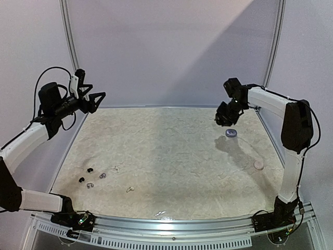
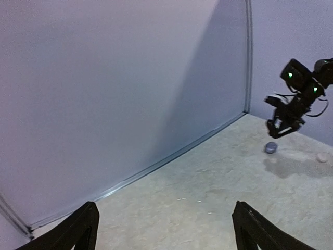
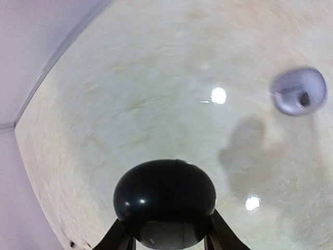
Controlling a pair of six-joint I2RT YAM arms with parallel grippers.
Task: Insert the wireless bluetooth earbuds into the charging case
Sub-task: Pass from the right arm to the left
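Six tiny earbuds lie at the table's near left: a black pair [image 1: 89, 170], a silvery pair [image 1: 102, 175] and a white pair [image 1: 116, 168], the last spread toward [image 1: 130, 189]. My right gripper [image 1: 225, 119] is raised over the far right and is shut on a glossy black oval charging case [image 3: 164, 198]. A lavender-grey round case [image 1: 231, 133] lies on the table just below it, and also shows in the right wrist view [image 3: 298, 91]. My left gripper [image 1: 99, 98] is open and empty, held high at the far left, well away from the earbuds.
A small pale pinkish round case [image 1: 258, 165] lies near the right edge. Lilac walls with metal rails [image 1: 67, 36] close in the back and sides. In the left wrist view the right gripper [image 2: 283, 127] hangs above the lavender case [image 2: 271, 148].
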